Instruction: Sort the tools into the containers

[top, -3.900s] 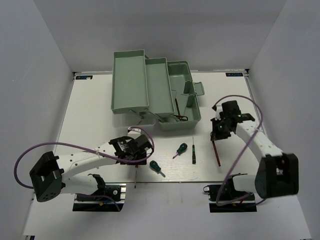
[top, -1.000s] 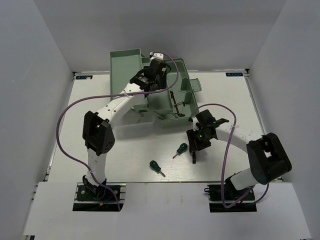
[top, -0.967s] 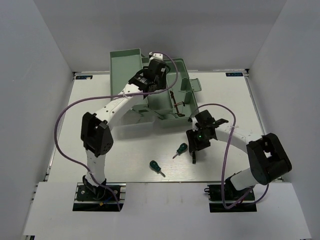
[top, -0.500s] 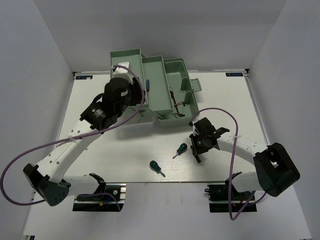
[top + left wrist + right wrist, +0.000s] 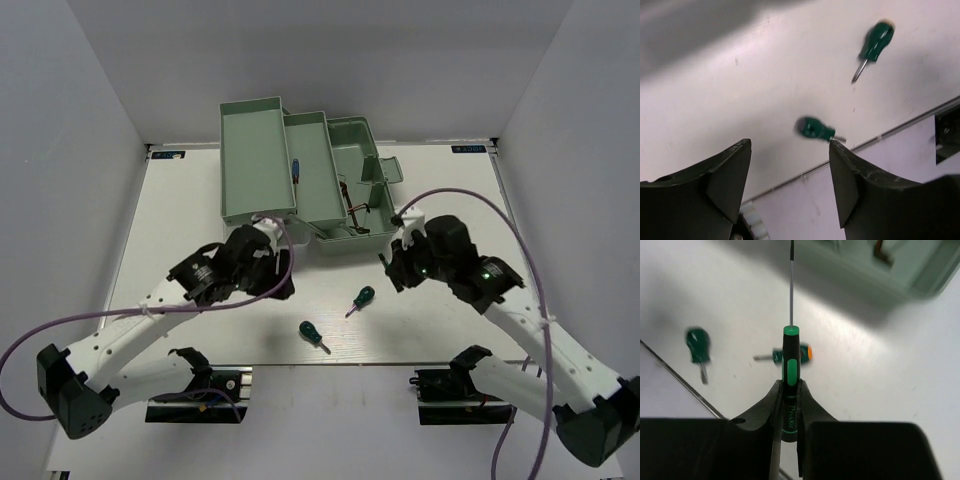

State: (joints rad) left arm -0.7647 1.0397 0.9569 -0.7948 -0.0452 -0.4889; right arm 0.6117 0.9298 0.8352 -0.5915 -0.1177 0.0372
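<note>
Two green screwdrivers on the counter, one slim screwdriver clamped

One stubby green-handled screwdriver (image 5: pixel 361 298) lies loose on the white counter (image 5: pixel 180 200), in front of the toolbox. A second stubby green-handled screwdriver (image 5: pixel 313 335) lies closer to the near edge. The two are near each other but do not touch.

A slim screwdriver with a black and green handle (image 5: pixel 790 352) is clamped by its handle between the right fingers (image 5: pixel 762 407). Its thin metal shaft points straight away from the wrist, toward the toolbox. It is held above the counter, just in front of the right part of the toolbox.

A slim blue-handled screwdriver (image 5: pixel 294 168) lies in the middle pale mint-green plastic tray (image 5: pixel 315 190), close to its left wall. Dark reddish-brown hex keys (image 5: pixel 352 205) lie in the deep base compartment (image 5: pixel 350 135) on the right; how many there are I cannot tell. The far-left mint-green tray (image 5: pixel 255 160) stands unfolded beside the middle one.

The left fingers (image 5: pixel 725 180) stand wide apart above the counter, to the left of the two green screwdrivers. In the left wrist view both green screwdrivers are a little blurred, and the second one shows in the gap between the fingers, lower down on the counter.
</note>
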